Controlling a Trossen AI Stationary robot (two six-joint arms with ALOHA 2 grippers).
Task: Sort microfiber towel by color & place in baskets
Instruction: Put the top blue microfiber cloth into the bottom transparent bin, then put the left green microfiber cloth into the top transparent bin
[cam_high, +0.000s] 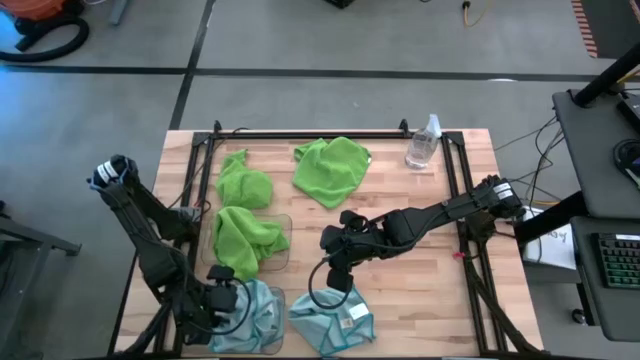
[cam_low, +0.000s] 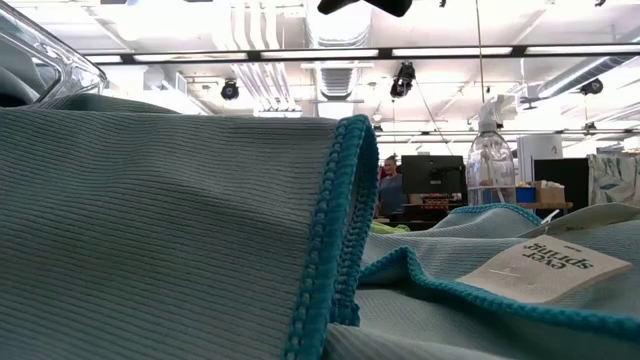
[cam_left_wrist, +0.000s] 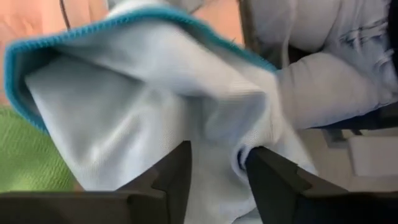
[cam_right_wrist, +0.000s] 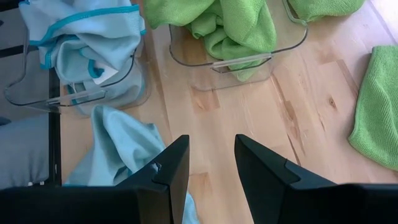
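Two pale blue-teal microfiber towels are at the table's near edge. One is bunched in the near basket (cam_high: 272, 345), with my left gripper (cam_high: 224, 300) at its left side, opening. The other blue towel (cam_high: 335, 320), with a white tag (cam_low: 550, 265), lies on the wood beside that basket. My right gripper (cam_right_wrist: 211, 168) hovers open just beyond it, touching nothing. A lime green towel (cam_high: 245, 238) fills the far basket (cam_right_wrist: 242, 62). Two more green towels (cam_high: 243, 185) (cam_high: 332, 168) lie on the table behind it. My left gripper is opening, with a bunched fold of the blue towel (cam_left_wrist: 217, 165) at its two fingers (cam_left_wrist: 168, 177), several layers of cloth. The teal-stitched edge (cam_left_wrist: 37, 46) arches out beyond the fingers. The rest of the towel lies in the near basket; how far back the cloth reaches cannot be told.
A clear spray bottle (cam_high: 424, 143) stands at the table's far right corner. Black rails run along the table's left, far and right sides. Bare wood lies right of the tagged towel. A person (cam_low: 388, 180) sits far back in the room.
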